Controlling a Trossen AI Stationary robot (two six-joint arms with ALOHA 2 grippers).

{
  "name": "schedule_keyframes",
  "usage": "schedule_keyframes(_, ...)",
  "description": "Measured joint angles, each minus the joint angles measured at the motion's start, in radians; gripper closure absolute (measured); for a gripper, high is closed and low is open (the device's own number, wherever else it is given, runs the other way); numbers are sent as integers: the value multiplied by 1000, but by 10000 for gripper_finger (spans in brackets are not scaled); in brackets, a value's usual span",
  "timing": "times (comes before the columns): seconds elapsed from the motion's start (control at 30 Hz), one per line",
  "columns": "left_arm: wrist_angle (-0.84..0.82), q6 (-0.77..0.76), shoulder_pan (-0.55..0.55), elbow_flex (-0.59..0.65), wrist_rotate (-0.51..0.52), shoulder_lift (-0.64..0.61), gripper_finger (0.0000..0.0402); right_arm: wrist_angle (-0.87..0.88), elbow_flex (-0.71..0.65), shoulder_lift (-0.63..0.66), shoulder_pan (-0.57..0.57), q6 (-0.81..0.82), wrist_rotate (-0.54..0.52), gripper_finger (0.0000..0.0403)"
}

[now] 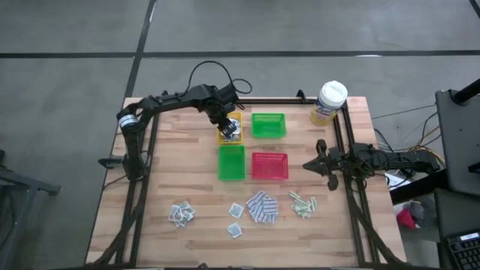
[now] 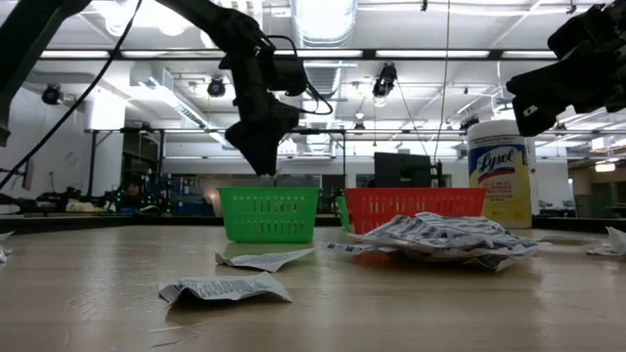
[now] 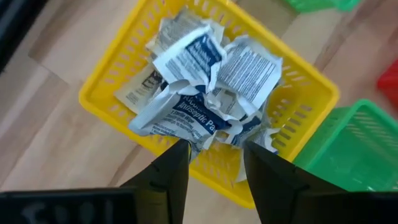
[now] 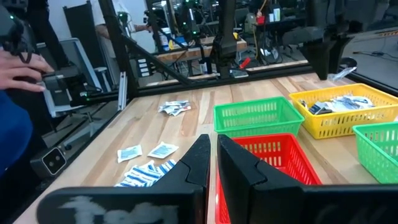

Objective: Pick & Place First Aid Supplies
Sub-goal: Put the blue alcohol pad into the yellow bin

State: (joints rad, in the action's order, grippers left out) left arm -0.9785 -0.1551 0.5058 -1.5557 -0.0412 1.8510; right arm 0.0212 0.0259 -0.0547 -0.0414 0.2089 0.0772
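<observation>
A yellow tray (image 3: 106, 81) at the far middle of the table holds a heap of white-grey and blue-printed packets (image 3: 205, 81). My left gripper (image 3: 214, 146) hangs open just above that heap, pointing steeply down, with nothing between its fingers; it also shows in the high view (image 1: 229, 124). More supplies lie near the table's front edge: sachets (image 1: 181, 214), blue-and-white pads (image 1: 262, 207) and pale green strips (image 1: 303, 204). My right gripper (image 4: 213, 140) rests shut and level at the table's right edge (image 1: 309, 163).
Two green trays (image 1: 268, 124) (image 1: 232, 162) and a red tray (image 1: 269, 166) stand beside the yellow one. A yellow canister with a white lid (image 1: 328, 103) stands at the far right corner. A person's hand (image 4: 22, 65) shows beyond the table in the right wrist view.
</observation>
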Motion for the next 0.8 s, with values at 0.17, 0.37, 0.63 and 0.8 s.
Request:
schedule_keyframes(0.17, 36, 18, -8, 24, -1, 2, 254, 0, 0, 0, 0, 0, 0, 374)
schedule_keyframes(0.37, 64, 52, -6, 25, 2, 2, 232, 0, 0, 0, 0, 0, 0, 374)
schedule_keyframes(0.63, 95, 80, -7, 44, 1, 19, 161, 0, 0, 0, 0, 0, 0, 374)
schedule_keyframes(0.8, 117, 80, -6, 85, -13, 19, 126, 0, 0, 0, 0, 0, 0, 374)
